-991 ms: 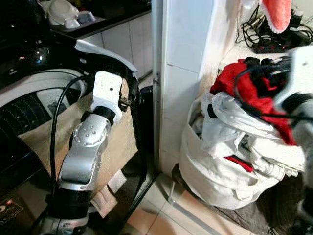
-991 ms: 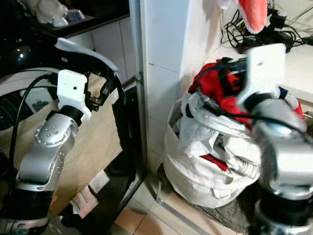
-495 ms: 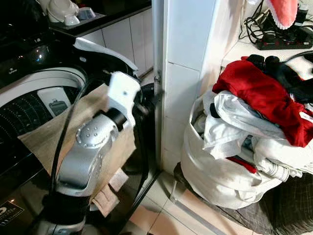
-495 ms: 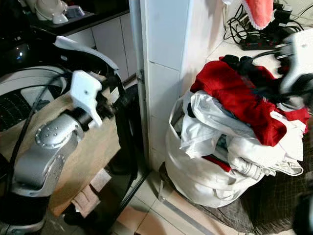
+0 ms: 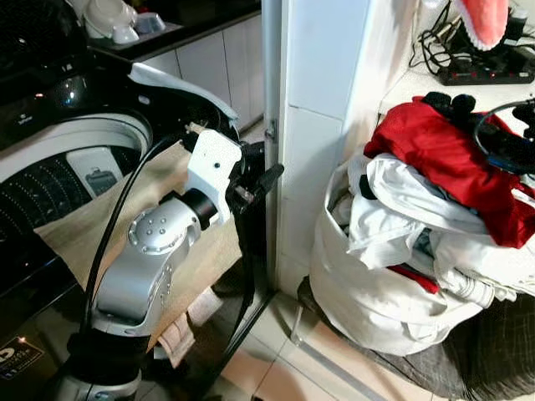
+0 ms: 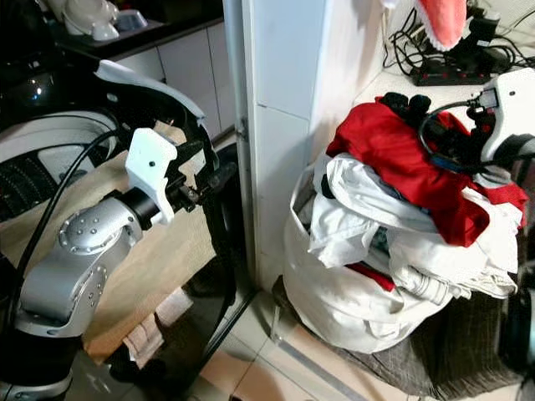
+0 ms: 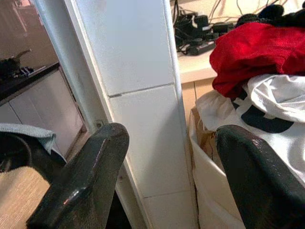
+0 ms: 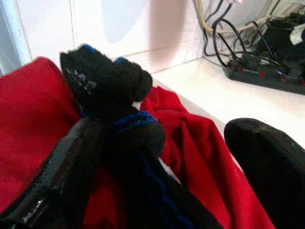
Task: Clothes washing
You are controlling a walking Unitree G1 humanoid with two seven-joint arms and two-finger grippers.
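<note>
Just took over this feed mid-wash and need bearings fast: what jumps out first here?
The overflowing white laundry bag on a dark cloth-covered seat right of the tiled pillar, topped by a red garment. The right gripper hangs open over that red garment and a dark sock bundle. The left gripper, open, is raised beside the washer, where a beige cloth drapes the rim.

Head eyes look down; right wrist view close on red garment (image 8: 28, 119).

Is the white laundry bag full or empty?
Full. The white laundry bag is stuffed past its rim: white clothes bulge out, and a red garment is heaped on top.
</note>
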